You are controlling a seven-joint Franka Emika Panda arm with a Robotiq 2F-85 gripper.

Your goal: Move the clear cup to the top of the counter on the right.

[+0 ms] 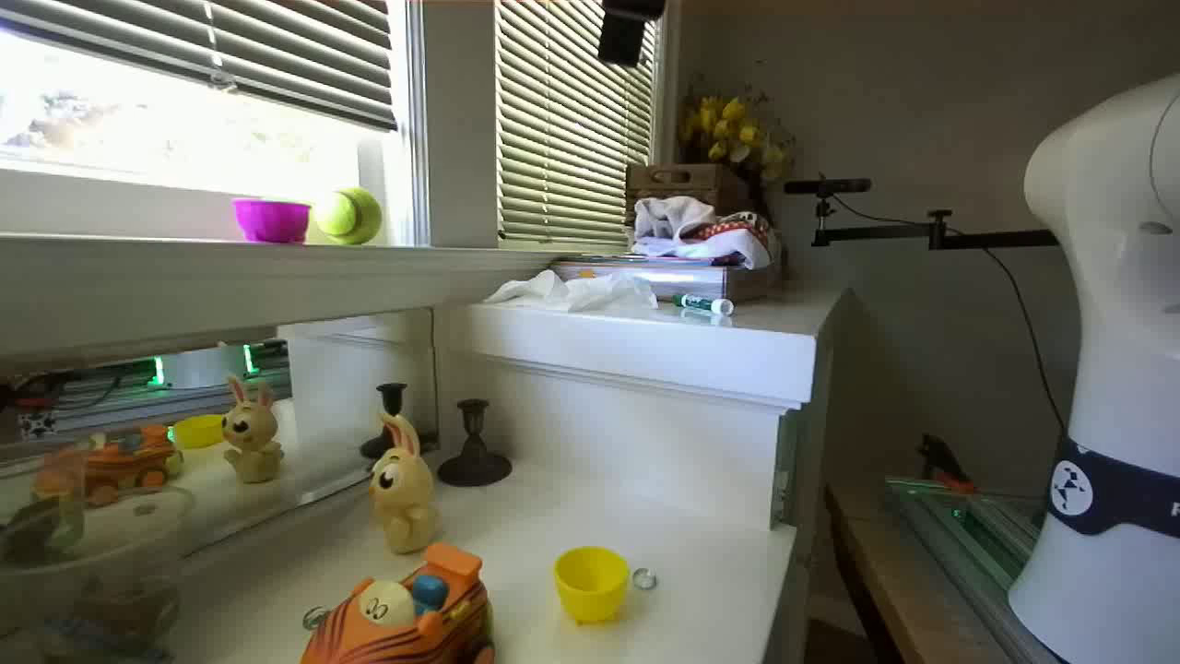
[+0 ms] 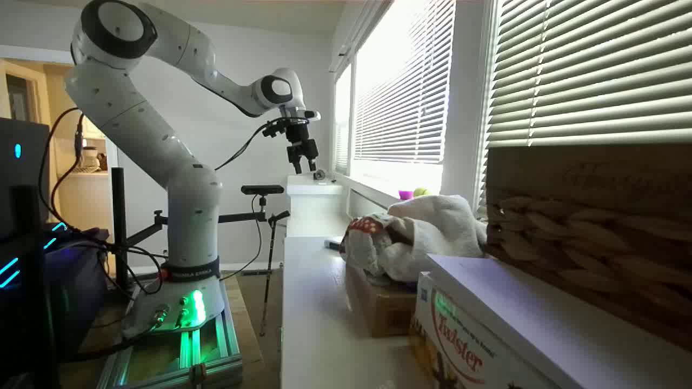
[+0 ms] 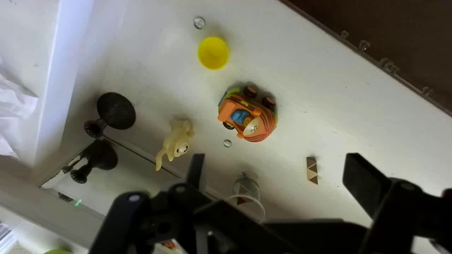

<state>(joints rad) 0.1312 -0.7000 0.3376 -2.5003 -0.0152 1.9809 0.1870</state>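
Note:
The clear cup [image 1: 101, 563] stands at the near left of the lower worktop in an exterior view, cut by the frame edge. In the wrist view the clear cup [image 3: 249, 188] is partly hidden behind the gripper's dark body; a brown triangle pattern shows in or through it. The white counter [image 1: 636, 355] rises behind the worktop, and its flat top [image 2: 311, 286] also shows in an exterior view. My gripper [image 3: 277, 173] is open and empty, high above the worktop, fingers wide apart. It also shows in both exterior views [image 1: 623, 41] [image 2: 305, 167]. The cup is hidden in the latter.
On the worktop are an orange toy car [image 1: 406, 609], a rabbit figure [image 1: 403, 493], a yellow cup [image 1: 591, 584], a dark candle holder [image 1: 474, 447] and a patterned block [image 3: 312, 170]. Paper [image 1: 581, 290], a green marker [image 1: 703, 304], boxes and cloth [image 2: 421, 232] lie on the counter.

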